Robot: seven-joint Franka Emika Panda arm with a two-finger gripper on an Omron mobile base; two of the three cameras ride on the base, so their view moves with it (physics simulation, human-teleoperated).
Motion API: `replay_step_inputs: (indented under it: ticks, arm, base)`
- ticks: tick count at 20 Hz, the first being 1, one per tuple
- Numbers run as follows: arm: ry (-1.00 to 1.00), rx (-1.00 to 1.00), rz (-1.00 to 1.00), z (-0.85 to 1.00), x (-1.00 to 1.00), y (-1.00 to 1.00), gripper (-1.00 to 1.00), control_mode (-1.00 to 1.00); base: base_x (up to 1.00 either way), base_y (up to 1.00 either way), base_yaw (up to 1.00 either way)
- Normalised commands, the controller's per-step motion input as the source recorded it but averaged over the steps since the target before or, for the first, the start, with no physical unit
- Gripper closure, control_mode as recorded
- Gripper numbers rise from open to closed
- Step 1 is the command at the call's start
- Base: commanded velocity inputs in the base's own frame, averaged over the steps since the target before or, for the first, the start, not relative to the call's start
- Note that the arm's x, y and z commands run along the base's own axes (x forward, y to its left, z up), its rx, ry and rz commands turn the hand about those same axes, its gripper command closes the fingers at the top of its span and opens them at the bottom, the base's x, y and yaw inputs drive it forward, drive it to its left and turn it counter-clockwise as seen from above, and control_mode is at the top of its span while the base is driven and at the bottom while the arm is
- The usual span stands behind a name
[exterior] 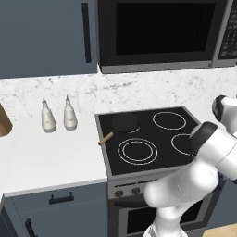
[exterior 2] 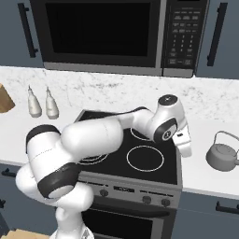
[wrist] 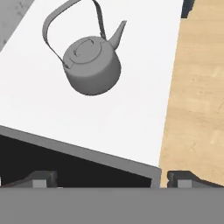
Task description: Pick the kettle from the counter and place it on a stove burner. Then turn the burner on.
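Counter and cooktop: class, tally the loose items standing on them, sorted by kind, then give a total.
White bottles: 2
Grey kettle: 1
Dark pan with wooden handle: 1
Wooden object: 1
Total: 5

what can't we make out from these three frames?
- Pan, left base view: dark on black glass, outline barely readable.
- Stove knobs, left base view: the arm covers those further right.
- Kettle, right base view: spout cut off by right edge.
- Wooden object: cut off by left edge.
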Motion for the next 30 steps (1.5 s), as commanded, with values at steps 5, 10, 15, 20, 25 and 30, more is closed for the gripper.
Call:
replay_step_inputs:
  ticks: [5,10,15,20,25,30]
  arm:
    - [0.00,0.01,0.00,-0.10,0.30,-0.61,-1.00,-1.00]
    - [0.00,0.04,0.00,-0.10,0.33,-0.52,-1.00,-1.00]
    - [0.00,0.04,-0.01,-0.03,0.41,-0.38,-1.00,-1.00]
    - [0.00,0.04,0.00,0.00,0.32,-0.44,-1.00,-1.00]
    - [0.00,0.05,0.00,-0.01,0.18,-0.39,-1.00,-1.00]
    - [0.03,0.01,-0.03,0.00,0.36,-0.01,-1.00,-1.00]
  base:
    - [0.00,0.00,0.00]
    - [0.00,0.00,0.00]
    - [0.00,0.00,0.00]
    - [0.00,0.00,0.00]
    - [0.00,0.00,0.00]
    - [0.00,0.00,0.00]
